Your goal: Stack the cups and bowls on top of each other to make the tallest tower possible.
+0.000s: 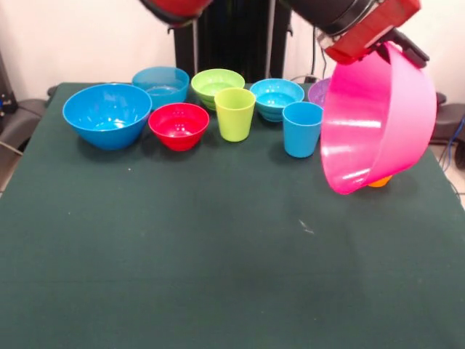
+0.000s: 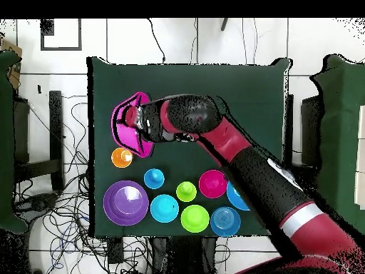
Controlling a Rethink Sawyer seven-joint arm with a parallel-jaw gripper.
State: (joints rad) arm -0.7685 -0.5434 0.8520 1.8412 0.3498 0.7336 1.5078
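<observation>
The huge pink bowl (image 1: 378, 123) is hanging nearest the camera, tilted steeply on edge with its opening facing the row of ware; the gripper (image 1: 396, 45) is clamped on its upper rim, presumably carrying it out to serve as the tower's base. Its lower edge is hovering just in front of the orange cup (image 1: 379, 182), a collision risk if it descends here. Behind are standing the light blue cup (image 1: 302, 129), lime green cup (image 1: 235, 113), small red bowl (image 1: 179, 125), large blue bowl (image 1: 107, 115), and the purple bowl (image 2: 126, 203). The green table (image 1: 182, 269) is offering broad open room in front.
</observation>
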